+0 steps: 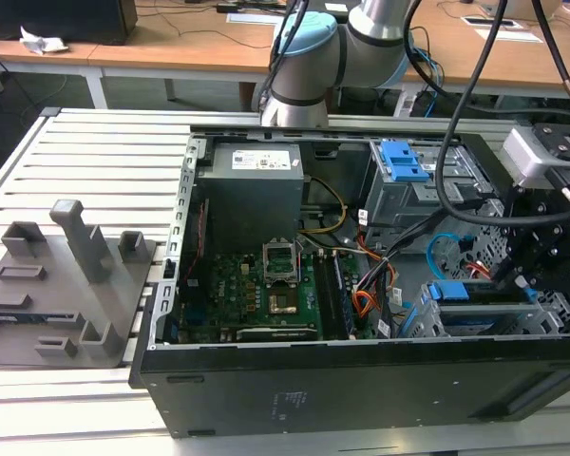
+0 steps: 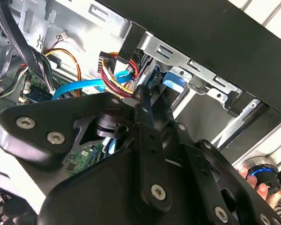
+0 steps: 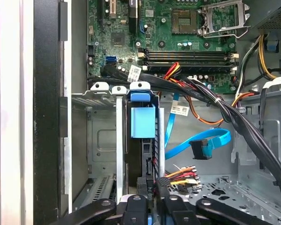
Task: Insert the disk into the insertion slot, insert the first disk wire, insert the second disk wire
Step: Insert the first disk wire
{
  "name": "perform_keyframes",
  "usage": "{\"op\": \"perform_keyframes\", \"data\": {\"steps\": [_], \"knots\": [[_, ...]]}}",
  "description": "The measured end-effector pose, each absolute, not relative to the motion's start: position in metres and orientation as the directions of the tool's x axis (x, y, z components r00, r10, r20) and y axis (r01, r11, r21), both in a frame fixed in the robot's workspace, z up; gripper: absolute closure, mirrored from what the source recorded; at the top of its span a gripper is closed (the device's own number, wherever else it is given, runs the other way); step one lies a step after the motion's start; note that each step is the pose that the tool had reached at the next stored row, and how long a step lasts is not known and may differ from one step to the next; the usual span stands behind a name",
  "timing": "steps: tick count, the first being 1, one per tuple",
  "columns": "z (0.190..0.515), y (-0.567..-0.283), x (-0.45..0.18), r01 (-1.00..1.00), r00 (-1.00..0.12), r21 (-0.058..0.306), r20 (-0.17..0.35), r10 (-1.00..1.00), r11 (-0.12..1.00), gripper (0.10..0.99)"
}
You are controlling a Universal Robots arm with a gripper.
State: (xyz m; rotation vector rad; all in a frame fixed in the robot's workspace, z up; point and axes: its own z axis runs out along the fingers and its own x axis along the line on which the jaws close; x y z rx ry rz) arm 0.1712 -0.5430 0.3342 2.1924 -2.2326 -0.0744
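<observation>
Gripper point(image 3: 151, 190) sits narrow at the disk's connector end, and it is opening to let go of the disk. The red, orange and black strands fan away just beside the tips. In the second wrist view the gripper point(image 2: 143, 99) is beside that same bundle point(image 2: 122, 80) against the cage.

Going from the exterior view's left to its right, the second disk wire point(image 1: 445, 249) comes first, looping on the motherboard side of the gripper. In the first wrist view its dark plug end point(image 3: 200, 150) hangs free, near the gripper but apart from the disk. Next comes the disk point(image 1: 480, 293), seated inside the insertion slot point(image 3: 100, 140) directly ahead of the gripper, with its blue frame point(image 3: 143, 121) showing between the grey walls.

By my reading, the first step is done and the first wire is not yet in hand. I cannot tell whether it is fully home. The second wire is untouched.

The disk stands on its thin edge. Its long axis runs from the gripper toward the motherboard, with the connector end facing the gripper.
</observation>
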Motion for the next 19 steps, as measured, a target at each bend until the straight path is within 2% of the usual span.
{"op": "perform_keyframes", "data": {"steps": [1,2,3,9,19], "knots": [[0.335,-0.543,0.171,-0.999,-0.019,0.042,-0.024,-1.0,0.018,0.776],[0.334,-0.543,0.171,-0.999,-0.019,0.042,-0.024,-1.0,0.018,0.776],[0.334,-0.543,0.171,-0.999,-0.019,0.042,-0.024,-1.0,0.018,0.71],[0.338,-0.543,0.171,-0.999,-0.019,0.042,-0.024,-1.0,0.018,0.71],[0.367,-0.543,0.171,-0.999,-0.019,0.042,-0.024,-1.0,0.018,0.71]]}}
